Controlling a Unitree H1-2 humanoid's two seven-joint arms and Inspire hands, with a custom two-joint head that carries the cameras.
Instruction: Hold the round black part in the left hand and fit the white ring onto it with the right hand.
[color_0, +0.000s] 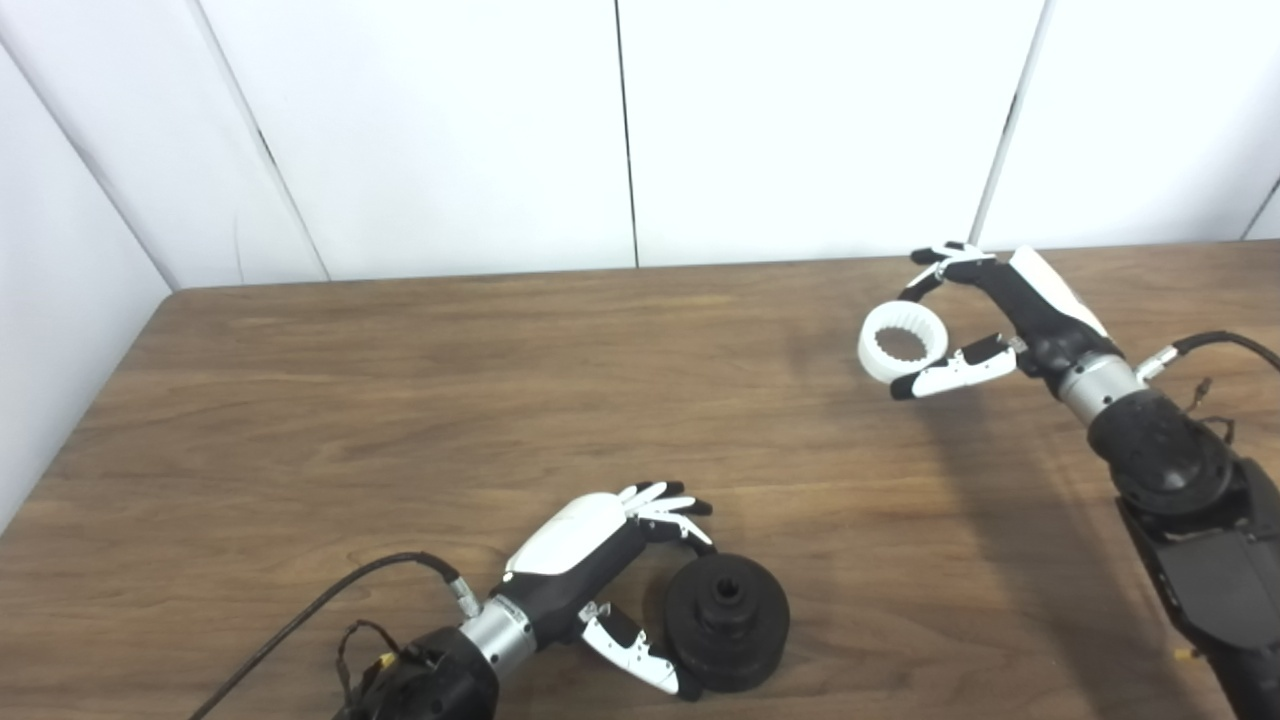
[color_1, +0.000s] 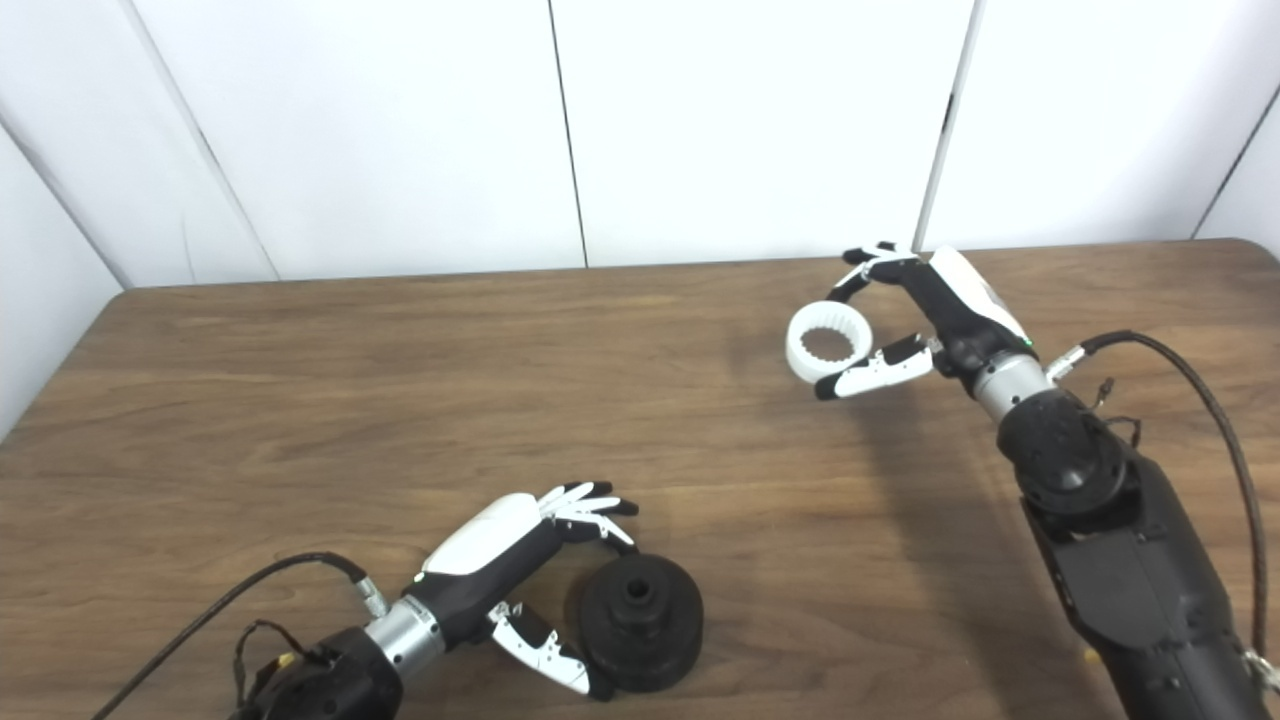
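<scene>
Seen from the left eye, a round black part (color_0: 727, 621) sits flat on the brown wooden counter (color_0: 420, 400) near its front edge, a raised hub with a centre hole facing up. The left robot hand (color_0: 620, 580) lies just to the left of the black part, its fingers (color_0: 668, 508) curled above the part's upper left rim and its thumb (color_0: 640, 655) reaching along the lower left rim; the fingers and thumb are spread around the part, and whether they press on it cannot be told. Well apart from the black part, toward the counter's far right side, the right robot hand (color_0: 985, 320) is clamped on a white ring (color_0: 902, 342), the fingertips over the ring's top right and the thumb under its lower right edge. The ring's inner face is toothed and its opening faces the camera. White wall panels (color_0: 800, 120) stand behind the counter. From the right eye, the same layout shows shifted leftward: the black part (color_1: 640, 622) rests on the counter with the left robot hand (color_1: 530, 580) cupped around its left side, a black cable (color_1: 230, 600) trailing from the wrist, while far up and to the right of the part the right robot hand (color_1: 915, 325) grips the white ring (color_1: 828, 345) clear of the part.
</scene>
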